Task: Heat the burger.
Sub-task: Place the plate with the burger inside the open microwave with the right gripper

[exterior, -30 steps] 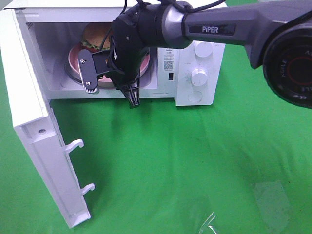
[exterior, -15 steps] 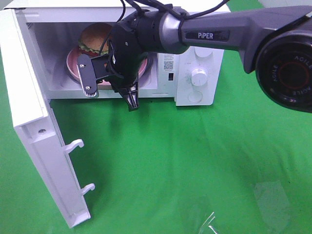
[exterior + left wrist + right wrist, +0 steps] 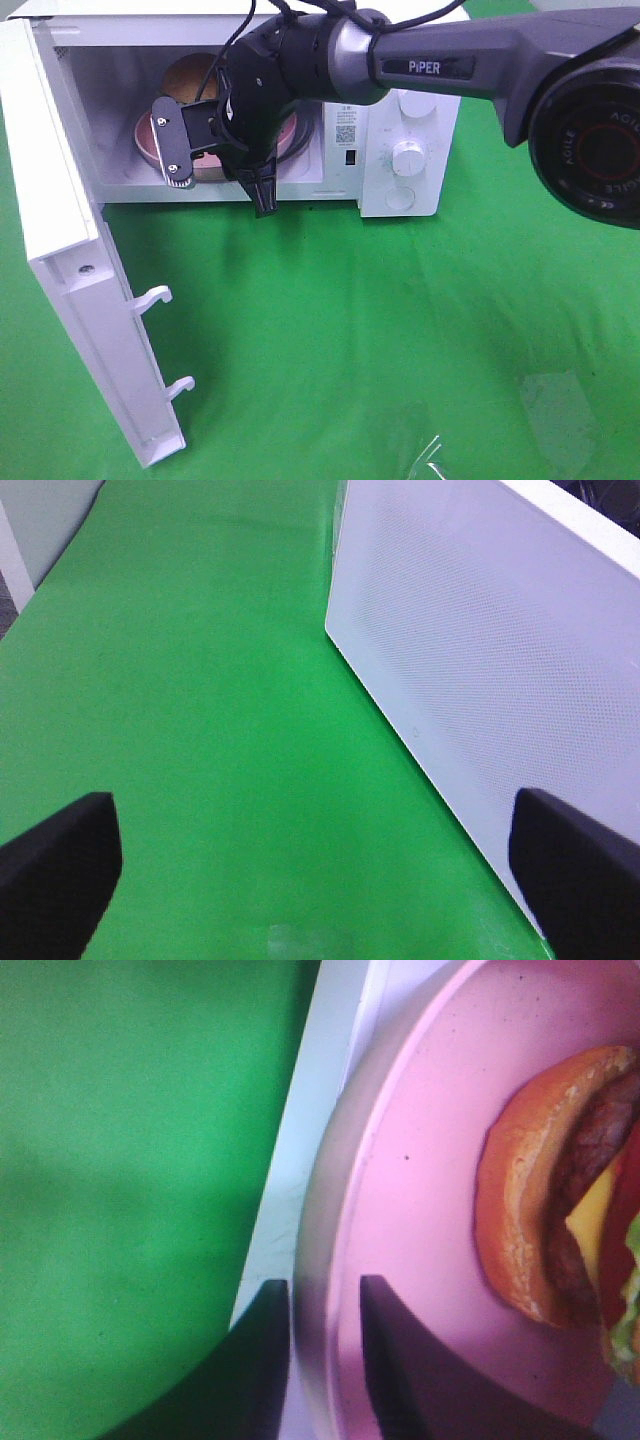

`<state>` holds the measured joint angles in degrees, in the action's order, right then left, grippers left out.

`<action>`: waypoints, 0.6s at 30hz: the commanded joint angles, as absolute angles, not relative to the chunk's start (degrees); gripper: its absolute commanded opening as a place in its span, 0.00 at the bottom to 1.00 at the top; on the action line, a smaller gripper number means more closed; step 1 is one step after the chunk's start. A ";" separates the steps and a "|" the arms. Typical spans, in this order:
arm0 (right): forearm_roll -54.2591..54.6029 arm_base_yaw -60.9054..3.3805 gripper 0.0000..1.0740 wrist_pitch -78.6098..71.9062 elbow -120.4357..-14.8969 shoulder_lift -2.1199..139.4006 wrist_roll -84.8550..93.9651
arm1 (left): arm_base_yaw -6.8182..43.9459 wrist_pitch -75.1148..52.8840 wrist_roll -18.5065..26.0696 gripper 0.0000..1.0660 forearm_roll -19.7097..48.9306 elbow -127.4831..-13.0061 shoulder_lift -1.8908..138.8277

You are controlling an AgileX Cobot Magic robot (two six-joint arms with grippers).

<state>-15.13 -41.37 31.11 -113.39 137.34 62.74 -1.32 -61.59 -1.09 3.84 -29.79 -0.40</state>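
The burger [image 3: 188, 74] lies on a pink plate [image 3: 146, 136] inside the open white microwave [image 3: 400, 190], mostly hidden behind my right arm. In the right wrist view the burger [image 3: 560, 1210] shows its bun, patty, cheese and lettuce on the plate [image 3: 420, 1160]. My right gripper [image 3: 228, 160] reaches into the cavity at the plate's front rim. Its jaws [image 3: 325, 1360] straddle the rim, slightly parted from it, so it is open. My left gripper [image 3: 320, 880] stands wide open and empty over the green cloth, beside the door's outer face [image 3: 500, 680].
The microwave door [image 3: 70, 250] swings out to the left, its two latch hooks [image 3: 150, 298] pointing right. Two knobs [image 3: 408, 158] sit on the control panel. A clear plastic piece [image 3: 560, 410] lies on the green cloth at the front right.
My right arm has slid the plate and burger left and deeper into the cavity. Its jaws, shut on the rim before, have now parted. The left gripper has not changed.
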 commanded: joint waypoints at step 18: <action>-14.09 -41.37 0.56 31.63 -113.39 134.87 61.59 | -1.20 -61.19 -1.15 0.92 4.18 -29.68 -1.20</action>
